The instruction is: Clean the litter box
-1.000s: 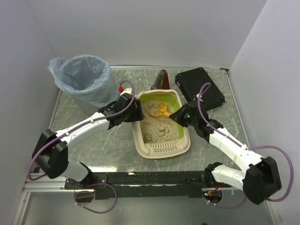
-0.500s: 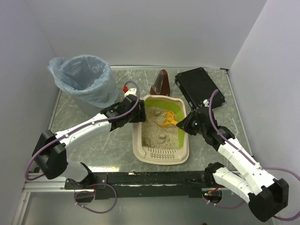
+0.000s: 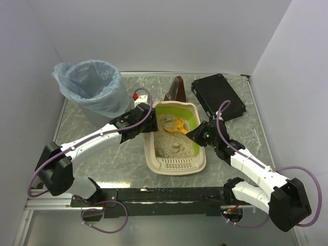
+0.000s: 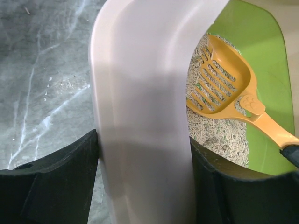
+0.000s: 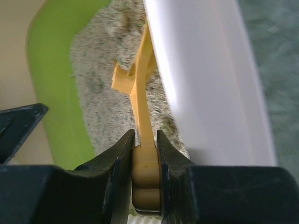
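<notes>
Your right gripper (image 5: 145,140), clamped on the handle of the orange scoop (image 4: 224,79), has lowered it. Your left gripper (image 4: 142,154) pinches the wall of the litter box (image 3: 177,165), mid-table. The scoop looks empty, so sifting and binning remain.

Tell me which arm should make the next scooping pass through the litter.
Right: the right end effector is shut on the orange scoop, its head over the litter; the left end effector clamps the litter box wall.
</notes>
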Robot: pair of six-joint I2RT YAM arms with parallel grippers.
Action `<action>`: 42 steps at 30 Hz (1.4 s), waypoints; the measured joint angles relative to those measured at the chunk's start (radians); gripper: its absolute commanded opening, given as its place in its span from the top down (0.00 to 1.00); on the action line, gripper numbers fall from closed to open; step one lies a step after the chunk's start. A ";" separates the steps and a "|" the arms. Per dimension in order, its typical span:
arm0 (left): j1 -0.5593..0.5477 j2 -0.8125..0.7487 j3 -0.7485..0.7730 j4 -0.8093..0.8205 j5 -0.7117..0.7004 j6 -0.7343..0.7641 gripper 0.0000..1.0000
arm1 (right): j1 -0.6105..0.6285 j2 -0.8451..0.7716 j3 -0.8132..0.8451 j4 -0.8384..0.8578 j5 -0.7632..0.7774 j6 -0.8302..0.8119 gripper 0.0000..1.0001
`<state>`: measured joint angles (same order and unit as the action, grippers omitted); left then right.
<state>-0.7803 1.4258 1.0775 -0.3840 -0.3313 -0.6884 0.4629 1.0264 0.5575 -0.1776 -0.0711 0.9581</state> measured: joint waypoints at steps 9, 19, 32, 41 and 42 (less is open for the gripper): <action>-0.008 0.000 0.009 0.005 -0.034 -0.005 0.99 | 0.041 -0.021 -0.233 0.456 -0.009 0.030 1.00; -0.037 0.006 0.038 -0.048 -0.096 -0.091 0.99 | 0.045 -0.114 -0.325 0.573 0.014 0.018 1.00; 0.018 -0.001 -0.086 0.027 -0.016 -0.175 0.99 | 0.006 -0.280 -0.386 0.528 -0.079 0.029 1.00; 0.078 -0.034 -0.203 0.113 0.054 -0.171 0.87 | -0.071 -0.402 -0.440 0.505 -0.200 0.042 1.00; 0.081 -0.034 -0.203 0.114 0.058 -0.170 0.87 | -0.086 -0.402 -0.440 0.505 -0.227 0.044 1.00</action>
<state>-0.6991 1.3918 0.8745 -0.2699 -0.2729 -0.8585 0.3771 0.6247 0.1177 0.3279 -0.2981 1.0019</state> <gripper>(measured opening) 0.601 0.282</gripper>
